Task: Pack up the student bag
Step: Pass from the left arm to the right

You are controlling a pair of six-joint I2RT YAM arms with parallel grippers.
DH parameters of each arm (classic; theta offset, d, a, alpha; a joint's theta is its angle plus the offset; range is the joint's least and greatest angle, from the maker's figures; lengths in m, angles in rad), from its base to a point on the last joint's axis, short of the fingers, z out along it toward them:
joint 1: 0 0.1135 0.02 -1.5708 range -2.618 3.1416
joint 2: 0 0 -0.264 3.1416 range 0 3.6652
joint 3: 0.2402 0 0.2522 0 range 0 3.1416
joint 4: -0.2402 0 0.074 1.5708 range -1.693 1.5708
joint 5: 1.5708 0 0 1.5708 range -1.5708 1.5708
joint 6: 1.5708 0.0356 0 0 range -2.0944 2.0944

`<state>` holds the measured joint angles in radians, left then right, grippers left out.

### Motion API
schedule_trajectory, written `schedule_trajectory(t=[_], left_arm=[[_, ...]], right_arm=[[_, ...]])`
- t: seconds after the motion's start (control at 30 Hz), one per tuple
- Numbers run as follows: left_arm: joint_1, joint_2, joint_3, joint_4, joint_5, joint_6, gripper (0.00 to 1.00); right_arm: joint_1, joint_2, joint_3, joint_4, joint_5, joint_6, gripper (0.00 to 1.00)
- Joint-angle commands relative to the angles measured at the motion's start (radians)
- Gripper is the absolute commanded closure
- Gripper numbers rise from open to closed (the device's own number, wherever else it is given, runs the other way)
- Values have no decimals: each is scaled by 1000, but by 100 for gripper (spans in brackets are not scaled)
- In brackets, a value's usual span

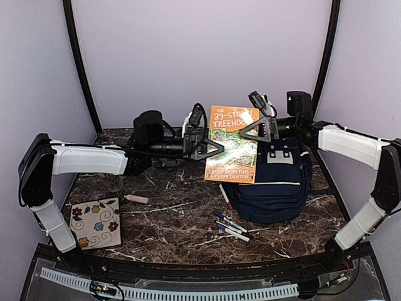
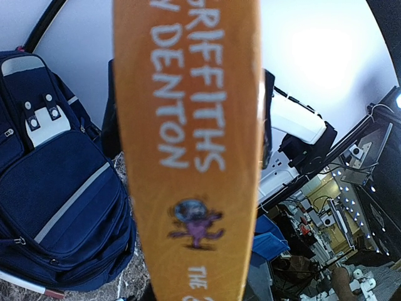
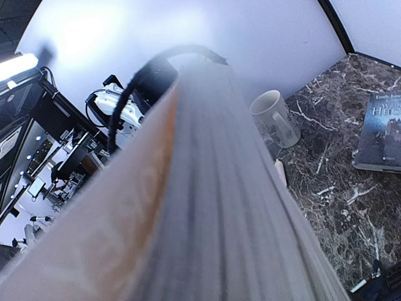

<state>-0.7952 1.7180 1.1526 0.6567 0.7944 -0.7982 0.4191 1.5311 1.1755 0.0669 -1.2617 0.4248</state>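
Student bag (image 1: 276, 188) lies flat on the right side of the desk (image 1: 175, 207), front pockets up. I cannot tell from here whether its main compartment is unzipped. I am at the book step: the orange book (image 1: 233, 144) hangs in the air between both arms. The left gripper (image 1: 212, 148) is clamped on its spine edge and the right gripper (image 1: 254, 127) is still open, closing in on its upper right corner. The bag sits below the right gripper and beside the book's lower right corner, well apart from the left gripper. Next, I judge, the book must tilt and slide into the opening, with one gripper letting go first.
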Motion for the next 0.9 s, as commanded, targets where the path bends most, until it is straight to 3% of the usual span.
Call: schedule_trajectory(t=[0.0,0.47,0.8,0.87], left_arm=[[-2,-25,-2,88,14,4,100],[-3,-18,-5,61,-19,19,100],[-3,-11,-3,38,-45,28,100],[-3,-8,1,21,-46,34,94]], right_arm=[[-10,-41,-4,171,-60,123,16],[-42,-36,-16,296,-27,269,48],[-45,-35,-50,269,-6,237,76],[-47,-35,-40,226,0,192,81]])
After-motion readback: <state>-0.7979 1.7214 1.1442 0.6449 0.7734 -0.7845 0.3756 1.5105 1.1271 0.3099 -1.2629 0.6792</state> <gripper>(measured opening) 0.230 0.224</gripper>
